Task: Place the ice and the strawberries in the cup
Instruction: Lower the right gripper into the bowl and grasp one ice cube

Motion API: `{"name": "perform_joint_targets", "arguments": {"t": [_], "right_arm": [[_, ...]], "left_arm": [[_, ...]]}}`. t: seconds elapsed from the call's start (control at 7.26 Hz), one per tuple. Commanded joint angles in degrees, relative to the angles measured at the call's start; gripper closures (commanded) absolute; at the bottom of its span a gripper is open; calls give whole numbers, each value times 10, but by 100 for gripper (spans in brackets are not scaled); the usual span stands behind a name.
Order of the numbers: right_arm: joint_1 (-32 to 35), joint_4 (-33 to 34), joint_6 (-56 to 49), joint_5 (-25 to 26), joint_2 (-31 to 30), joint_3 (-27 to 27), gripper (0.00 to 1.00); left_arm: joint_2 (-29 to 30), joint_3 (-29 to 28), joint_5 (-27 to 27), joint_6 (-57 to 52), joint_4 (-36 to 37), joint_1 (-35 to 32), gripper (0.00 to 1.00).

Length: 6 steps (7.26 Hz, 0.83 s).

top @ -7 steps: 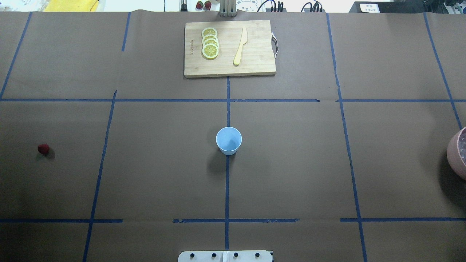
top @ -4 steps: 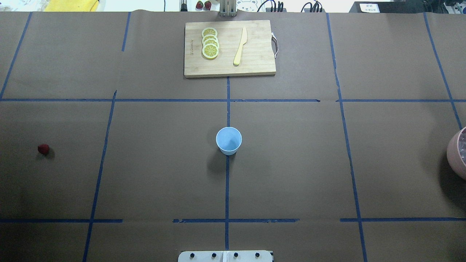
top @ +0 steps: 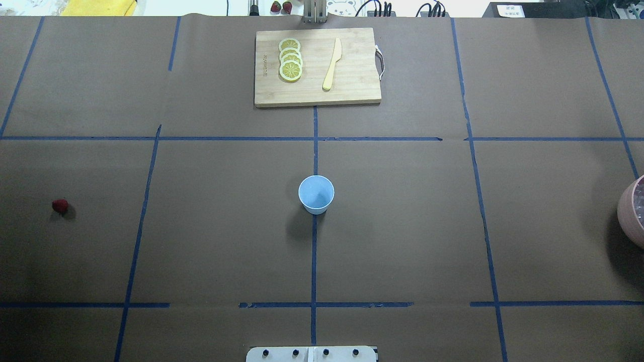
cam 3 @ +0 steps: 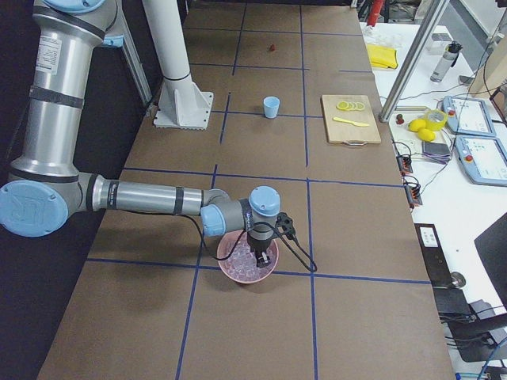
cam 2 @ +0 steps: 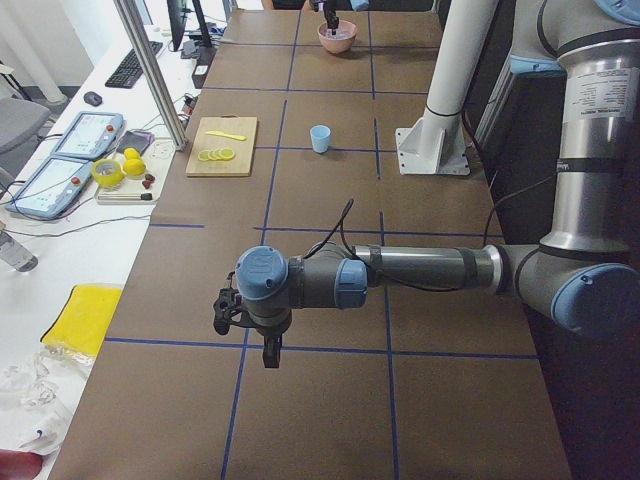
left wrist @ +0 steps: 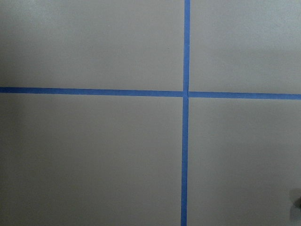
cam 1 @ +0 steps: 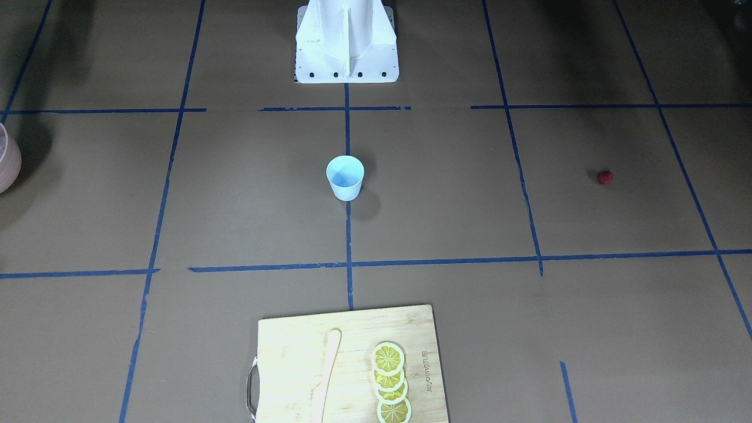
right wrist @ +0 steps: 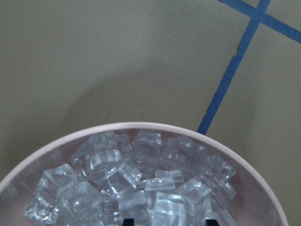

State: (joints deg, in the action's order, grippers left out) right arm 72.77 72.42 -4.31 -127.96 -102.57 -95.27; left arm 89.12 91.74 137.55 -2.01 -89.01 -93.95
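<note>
No shift: one cup (top: 316,193), one strawberry (top: 60,205)

On the table stand one light-blue cup (top: 316,193), one dark-red strawberry (top: 60,205) near the left edge, one wooden cutting board (top: 352,90) at the far edge and one pink bowl (right wrist: 141,126) at the right edge. The board carries four lemon slices (top: 291,59) in an overlapping row and one pale wooden knife (top: 332,64). The bowl holds a heap of ice cubes (right wrist: 117,174): well over a dozen show, but they overlap too much for an exact count. Two small red berries (top: 280,6) lie just past the table's far edge. Two teach pendants (cam 3: 474,134) lie on the side bench. There are two robot arms, one left arm (cam 2: 420,268) and one right arm (cam 3: 142,198).
</note>
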Motion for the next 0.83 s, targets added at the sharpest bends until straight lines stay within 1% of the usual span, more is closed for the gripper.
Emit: {"name": "perform_joint_targets", "arguments": {"t": [0.0, 0.14, 0.28, 0.41, 0.55, 0.69], "right_arm": [[0, 0, -1, -1, 0, -4, 63], [1, 0, -2, -1, 0, -6, 84], [2, 0, -4, -2, 0, -7, 98], [2, 1, -17, -1, 2, -7, 100], [12, 8, -18, -7, 2, -27, 100], [29, 35, -18, -21, 1, -62, 100]], "left_arm": [[0, 0, 0, 1, 0, 0, 0], [0, 0, 0, 1, 0, 0, 0], [0, 0, 0, 1, 1, 0, 0], [0, 0, 1, 3, 0, 1, 0], [0, 1, 1, 3, 0, 0, 0], [0, 1, 1, 3, 0, 0, 0]]}}
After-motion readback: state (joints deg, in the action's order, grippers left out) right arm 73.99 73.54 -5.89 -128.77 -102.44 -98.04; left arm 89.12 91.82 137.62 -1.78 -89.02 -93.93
